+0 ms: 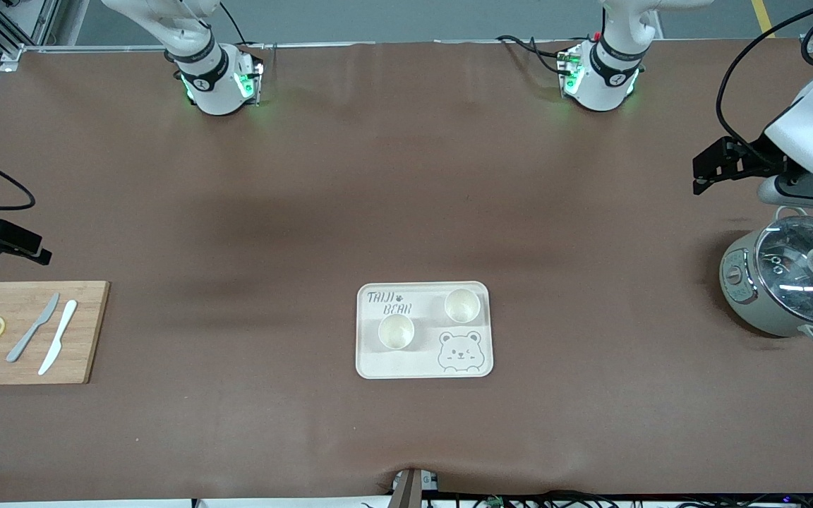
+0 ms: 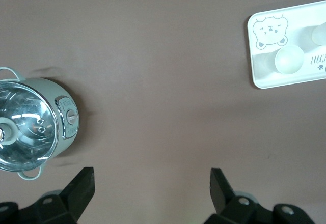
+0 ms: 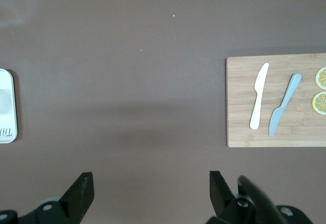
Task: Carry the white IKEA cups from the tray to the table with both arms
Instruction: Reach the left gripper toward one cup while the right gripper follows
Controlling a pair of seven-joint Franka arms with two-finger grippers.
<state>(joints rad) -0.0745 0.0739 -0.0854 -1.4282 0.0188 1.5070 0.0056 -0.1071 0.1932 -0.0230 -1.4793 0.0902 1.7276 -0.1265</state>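
Two cups (image 1: 396,331) (image 1: 461,305): upright on tray (image 1: 371,367), counter (image 1: 406,212) centre; one at 2 o'clock of the other.
Right gripper (image 3: 147,191): fingers apart, empty, over counter beside board (image 1: 89,331).
Left gripper (image 2: 152,188): fingers apart, empty, over counter beside pot (image 1: 787,286).

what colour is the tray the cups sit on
Cream-white tray with a grey bear drawing; the front view shows it best.

Front cam: high, across the table, facing both bases, most of the table in frame. Both wrist cams look straight down from well above. Left wrist shares bear tray (image 2: 260,66) and pot (image 2: 30,127) with front; right wrist shares cutting board (image 3: 239,127).
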